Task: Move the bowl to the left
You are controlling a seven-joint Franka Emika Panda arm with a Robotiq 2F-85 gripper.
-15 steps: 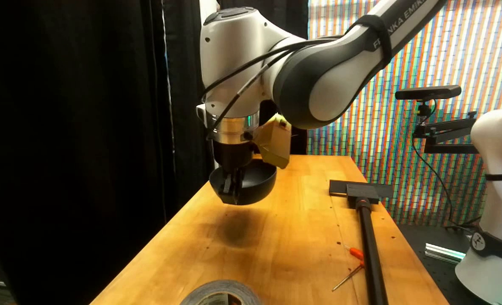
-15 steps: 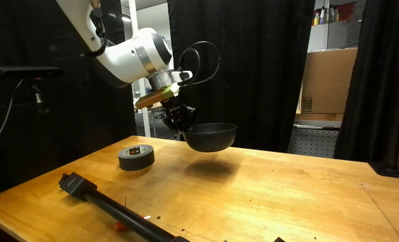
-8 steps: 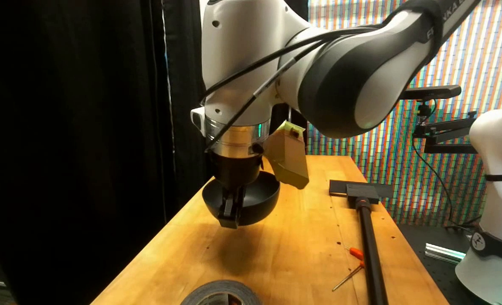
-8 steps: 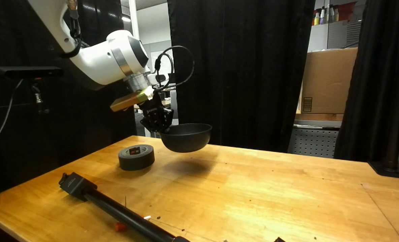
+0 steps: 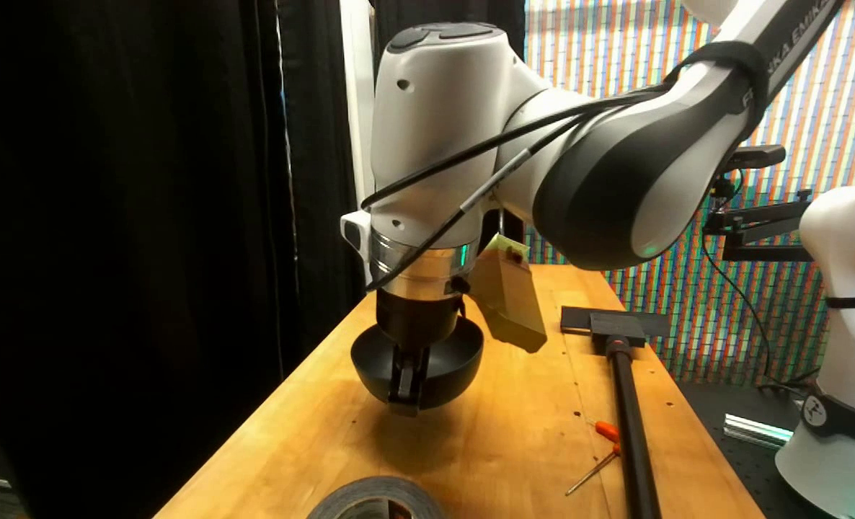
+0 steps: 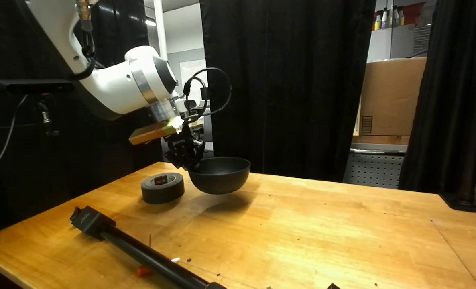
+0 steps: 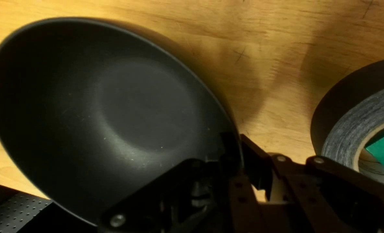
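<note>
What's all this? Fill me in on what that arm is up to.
A robot arm is holding up a dark bowl by one side, pinched in its end effector. The bowl hangs above the wooden table, not yet set down. A roll of tape and a black pole are also on the table; neither is being handled.

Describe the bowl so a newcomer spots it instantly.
Start at the wooden table, then find the pincer hanging near the grey tape roll. The black bowl is clamped there by its rim, in mid-air. Unlike the ring-shaped roll, it is a smooth hollow with a solid bottom.
</note>
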